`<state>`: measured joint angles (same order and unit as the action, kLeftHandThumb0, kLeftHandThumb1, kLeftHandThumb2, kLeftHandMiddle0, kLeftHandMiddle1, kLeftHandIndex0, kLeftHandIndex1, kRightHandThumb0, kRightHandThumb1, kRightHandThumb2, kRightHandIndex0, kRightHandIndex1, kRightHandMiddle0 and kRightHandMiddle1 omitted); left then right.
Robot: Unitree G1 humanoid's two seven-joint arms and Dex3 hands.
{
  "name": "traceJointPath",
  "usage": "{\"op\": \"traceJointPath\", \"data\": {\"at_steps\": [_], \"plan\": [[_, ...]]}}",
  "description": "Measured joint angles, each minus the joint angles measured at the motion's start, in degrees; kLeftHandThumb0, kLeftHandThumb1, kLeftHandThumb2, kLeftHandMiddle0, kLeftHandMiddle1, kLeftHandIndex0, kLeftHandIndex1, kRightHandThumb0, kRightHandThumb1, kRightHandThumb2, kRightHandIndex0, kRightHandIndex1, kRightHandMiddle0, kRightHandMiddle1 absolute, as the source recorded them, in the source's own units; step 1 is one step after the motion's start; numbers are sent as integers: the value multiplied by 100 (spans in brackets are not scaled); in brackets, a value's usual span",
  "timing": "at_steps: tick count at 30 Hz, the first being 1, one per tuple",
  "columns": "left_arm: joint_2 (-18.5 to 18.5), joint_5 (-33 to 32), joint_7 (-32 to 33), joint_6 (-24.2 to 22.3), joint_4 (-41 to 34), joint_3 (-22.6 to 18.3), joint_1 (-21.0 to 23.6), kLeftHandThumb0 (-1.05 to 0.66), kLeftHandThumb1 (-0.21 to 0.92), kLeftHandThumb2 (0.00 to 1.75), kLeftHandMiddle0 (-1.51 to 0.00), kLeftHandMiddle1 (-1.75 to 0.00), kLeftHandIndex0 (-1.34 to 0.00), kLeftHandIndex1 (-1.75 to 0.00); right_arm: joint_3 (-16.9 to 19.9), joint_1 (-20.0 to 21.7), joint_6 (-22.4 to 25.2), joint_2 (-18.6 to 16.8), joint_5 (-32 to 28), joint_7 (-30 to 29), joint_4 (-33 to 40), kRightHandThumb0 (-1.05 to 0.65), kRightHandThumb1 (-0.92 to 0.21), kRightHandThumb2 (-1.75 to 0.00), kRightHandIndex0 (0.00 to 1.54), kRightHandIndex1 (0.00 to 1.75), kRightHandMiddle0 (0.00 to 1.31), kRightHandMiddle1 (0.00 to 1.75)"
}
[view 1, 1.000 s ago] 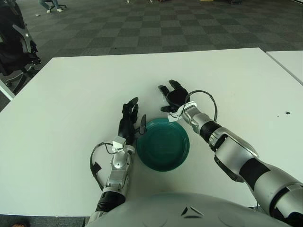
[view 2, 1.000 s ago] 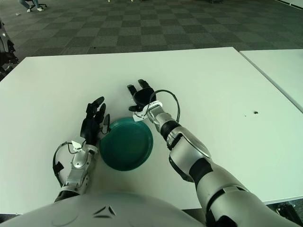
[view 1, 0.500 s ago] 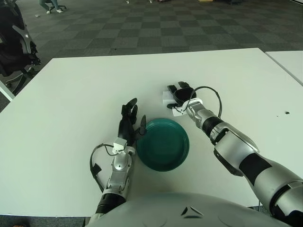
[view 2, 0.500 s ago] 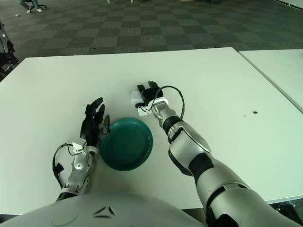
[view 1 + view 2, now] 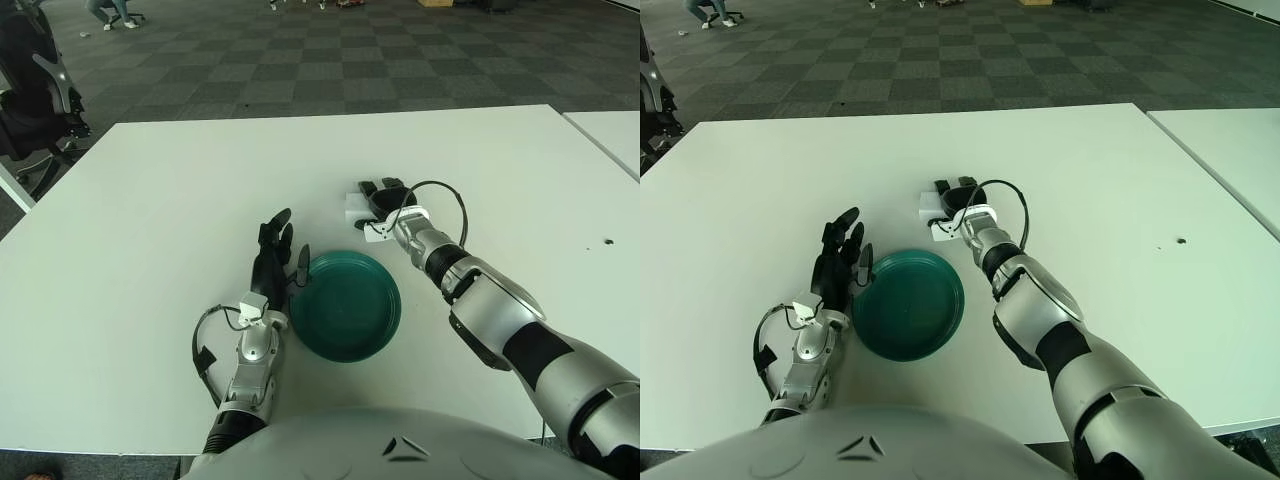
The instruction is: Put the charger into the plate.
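**Right hand on the charger, plate waiting near the front edge**

We see a wide white table filling most of the view, with a second white table just past its right edge.

Near the middle of the front edge sits the round teal plate, flat on the table and holding nothing.

Our right hand reaches out beyond the plate, toward the centre of the table, and its dark fingers are open at the small white charger. The charger rests on the table surface, well clear of the plate's far rim, with its left end showing from under the hand.

Our left hand lies on its side just beside the plate's left rim, fingers stretched out and relaxed, gripping nothing. 1 fingertip stands right next to the rim; we cannot tell whether it touches.
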<state>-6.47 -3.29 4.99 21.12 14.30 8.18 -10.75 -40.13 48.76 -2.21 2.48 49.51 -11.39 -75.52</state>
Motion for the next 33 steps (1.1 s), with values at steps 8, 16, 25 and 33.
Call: {"op": "traceJointPath", "data": {"at_steps": [8,16,25,33], "plan": [[-2,-91,0,45,-92,68,-65,-72,92,67,-29,-1,0,-74,181,65,-28,3,-179,348,22,-90,-92,-52,32,11,0,29],[5,-150,0,19,-180,114,-138,-73,92,71,-32,-2,0,-76,95,221,-159,70,-116,793,29,-95,-92,-47,22,4,0,39],[11,-327,1,-28,-287,199,-233,-74,92,72,-36,-4,0,-81,-262,431,-255,167,103,1247,28,-93,-92,-46,13,0,0,39],[17,-356,13,-17,-338,283,-302,-73,92,72,-36,-3,0,-82,-499,468,-201,172,158,1319,39,-93,-92,-42,6,0,0,30]]}}
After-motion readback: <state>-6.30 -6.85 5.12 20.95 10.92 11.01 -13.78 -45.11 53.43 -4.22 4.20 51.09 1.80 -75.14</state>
